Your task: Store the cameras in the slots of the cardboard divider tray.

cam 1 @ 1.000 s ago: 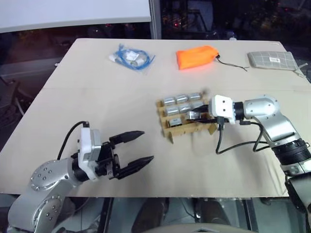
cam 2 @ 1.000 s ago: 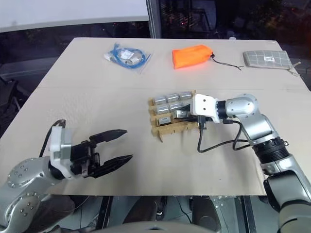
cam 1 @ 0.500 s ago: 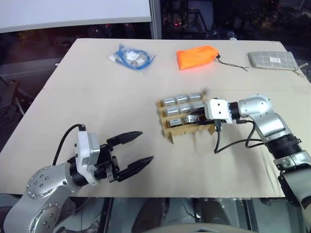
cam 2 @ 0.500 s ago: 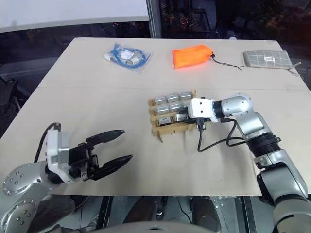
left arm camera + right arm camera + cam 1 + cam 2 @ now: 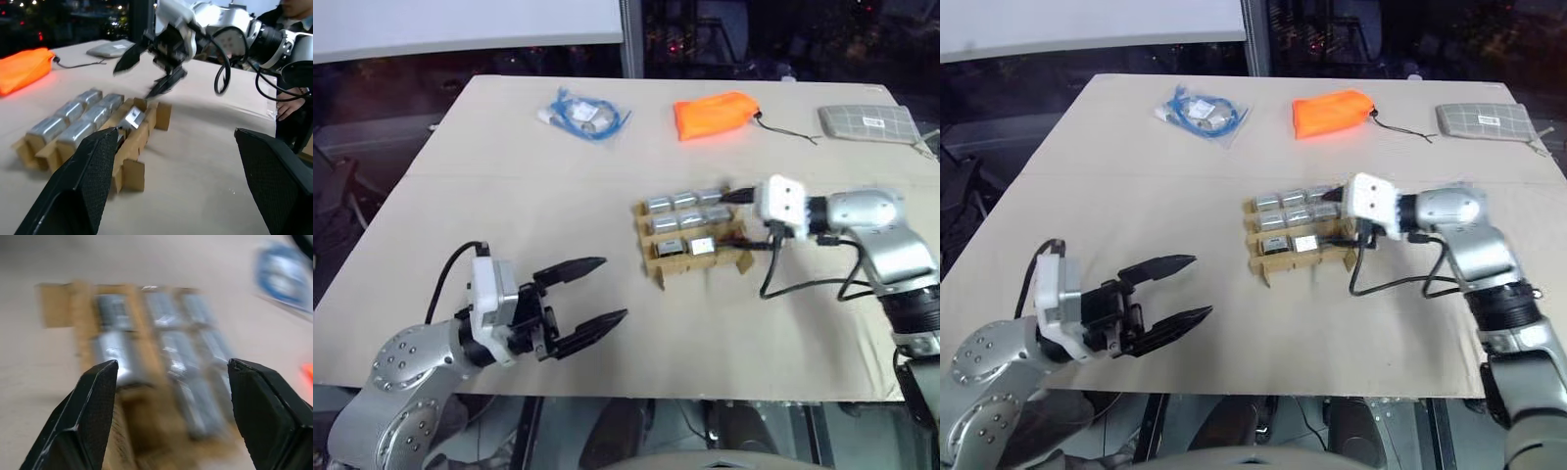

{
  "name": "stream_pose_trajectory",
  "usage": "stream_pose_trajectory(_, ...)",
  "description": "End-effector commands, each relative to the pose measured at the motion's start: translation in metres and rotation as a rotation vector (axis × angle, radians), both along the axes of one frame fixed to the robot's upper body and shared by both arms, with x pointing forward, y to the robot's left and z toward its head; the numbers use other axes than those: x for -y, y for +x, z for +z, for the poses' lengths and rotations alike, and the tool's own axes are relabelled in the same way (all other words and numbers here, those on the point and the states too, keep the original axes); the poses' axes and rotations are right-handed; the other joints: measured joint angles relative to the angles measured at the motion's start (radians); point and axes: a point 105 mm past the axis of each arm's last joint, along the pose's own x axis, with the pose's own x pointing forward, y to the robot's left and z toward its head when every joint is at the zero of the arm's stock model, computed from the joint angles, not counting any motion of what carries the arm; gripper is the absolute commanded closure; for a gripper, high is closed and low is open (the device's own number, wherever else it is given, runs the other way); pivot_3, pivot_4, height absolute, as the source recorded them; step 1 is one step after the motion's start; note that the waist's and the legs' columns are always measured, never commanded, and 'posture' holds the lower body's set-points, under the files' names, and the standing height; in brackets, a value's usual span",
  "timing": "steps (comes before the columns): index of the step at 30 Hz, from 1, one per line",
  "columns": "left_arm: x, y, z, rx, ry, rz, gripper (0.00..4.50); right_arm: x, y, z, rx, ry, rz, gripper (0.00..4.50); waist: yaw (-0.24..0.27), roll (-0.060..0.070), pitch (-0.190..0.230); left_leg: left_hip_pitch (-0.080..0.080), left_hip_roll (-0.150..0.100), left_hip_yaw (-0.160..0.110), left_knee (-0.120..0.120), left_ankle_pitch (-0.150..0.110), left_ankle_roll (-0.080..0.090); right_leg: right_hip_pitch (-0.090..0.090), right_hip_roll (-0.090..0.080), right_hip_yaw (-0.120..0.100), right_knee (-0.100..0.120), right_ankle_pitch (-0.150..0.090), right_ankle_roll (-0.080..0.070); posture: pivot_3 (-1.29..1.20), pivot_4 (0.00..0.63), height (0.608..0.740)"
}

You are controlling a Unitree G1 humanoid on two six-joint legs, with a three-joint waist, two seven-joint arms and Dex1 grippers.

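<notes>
Right gripper [image 5: 736, 203] fingers wide beside the cardboard divider tray's [image 5: 658, 269] edge; left gripper [image 5: 599, 293] fingers wide.

An orange pouch [image 5: 716, 115], a blue cable bundle [image 5: 584, 114] and a grey checked pouch [image 5: 867, 123] lie along the table's [image 5: 509, 225] far edge

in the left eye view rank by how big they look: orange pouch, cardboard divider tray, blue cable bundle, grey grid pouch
1. Brown cardboard divider tray
2. Grey grid-patterned pouch, blue cable bundle and orange fabric pouch look close in size; all lie farther from the camera, so their order is unsure.
</notes>
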Motion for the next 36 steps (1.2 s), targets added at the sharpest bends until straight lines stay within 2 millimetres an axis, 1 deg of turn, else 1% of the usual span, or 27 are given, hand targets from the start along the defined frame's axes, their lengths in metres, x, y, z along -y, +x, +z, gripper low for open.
stream_pose_trajectory(1,0.003,0.003,0.000,0.006,-0.006,-0.036,0.53,0.004,-0.023,0.009,0.039,0.006,-0.027,0.95,0.005,0.000,0.000,0.000,0.000,0.000,0.000,0.000,0.000,0.000,0.000,0.000,0.000,0.000,0.000,0.00,0.150,0.740)
stream_pose_trajectory(2,0.004,0.004,-0.001,0.004,-0.007,-0.045,0.53,0.003,-0.027,0.006,0.040,-0.012,-0.024,0.95,0.003,0.000,0.000,0.000,0.001,0.000,0.000,0.000,0.000,0.000,0.000,0.000,0.000,0.000,0.000,0.00,0.150,0.740)
stream_pose_trajectory(5,0.007,0.010,0.002,0.017,-0.006,-0.078,0.53,-0.009,-0.029,-0.008,0.063,-0.053,0.006,0.95,-0.003,0.000,0.000,0.001,0.001,0.003,-0.001,0.000,0.000,0.000,0.000,0.002,0.000,0.000,0.000,0.00,0.150,0.740)
stream_pose_trajectory(7,0.006,0.014,0.005,0.025,-0.002,-0.084,0.53,-0.018,-0.026,-0.017,0.083,-0.078,0.021,0.95,-0.007,0.000,0.000,0.001,0.001,0.002,0.000,0.000,0.000,0.000,0.001,0.001,0.001,0.000,0.000,0.00,0.150,0.740)
stream_pose_trajectory(10,0.005,0.014,0.007,0.027,0.004,-0.085,0.53,-0.024,-0.019,-0.025,0.092,-0.082,0.017,0.95,-0.012,0.000,0.000,0.001,0.001,0.002,0.000,0.001,0.000,0.000,0.001,0.001,0.001,0.000,0.000,0.00,0.150,0.740)
stream_pose_trajectory(18,0.004,0.007,0.005,0.020,0.008,-0.057,0.53,-0.029,-0.001,-0.030,0.120,-0.074,-0.011,0.95,-0.017,0.000,0.000,0.001,0.001,0.001,0.000,0.001,-0.001,0.000,0.001,0.001,0.000,0.000,0.000,0.00,0.150,0.740)
stream_pose_trajectory(23,0.003,0.006,0.003,0.018,0.005,-0.040,0.53,-0.030,0.009,-0.026,0.154,-0.077,-0.025,0.95,-0.019,0.000,0.000,0.001,0.001,0.002,0.000,0.001,-0.001,0.000,0.001,0.001,0.000,0.000,0.000,0.00,0.150,0.740)
stream_pose_trajectory(27,0.002,0.007,0.002,0.019,0.005,-0.035,0.53,-0.031,0.004,-0.025,0.130,-0.077,0.009,0.95,-0.018,0.000,0.000,0.001,0.001,0.001,0.000,0.001,-0.001,0.000,0.001,0.001,0.001,0.000,0.000,0.00,0.150,0.740)
stream_pose_trajectory(29,0.001,0.007,0.002,0.020,0.006,-0.033,0.53,-0.030,0.005,-0.022,0.140,-0.066,-0.002,0.95,-0.019,0.000,0.000,0.001,0.001,0.001,0.000,0.001,-0.001,0.000,0.001,0.001,0.000,0.000,0.000,0.00,0.150,0.740)
stream_pose_trajectory(32,0.001,0.007,0.002,0.022,0.007,-0.033,0.53,-0.025,0.008,-0.016,0.116,-0.011,-0.050,0.95,-0.019,0.000,0.000,0.001,0.001,0.001,0.000,0.001,-0.001,0.000,0.001,0.001,0.000,0.000,0.000,0.00,0.150,0.740)
stream_pose_trajectory(33,0.002,0.007,0.003,0.026,0.004,-0.033,0.53,-0.016,0.012,-0.010,0.096,0.031,-0.109,0.95,-0.018,0.000,0.000,0.001,0.001,0.001,0.000,0.001,-0.001,0.000,0.001,0.001,0.001,0.000,0.000,0.00,0.150,0.740)
stream_pose_trajectory(36,0.003,0.007,0.005,0.036,0.001,-0.038,0.53,0.023,0.023,0.004,0.051,0.128,-0.313,0.95,-0.013,0.000,0.000,0.001,0.000,0.001,0.000,0.001,-0.001,0.000,0.000,0.001,0.000,0.000,0.000,0.00,0.150,0.740)
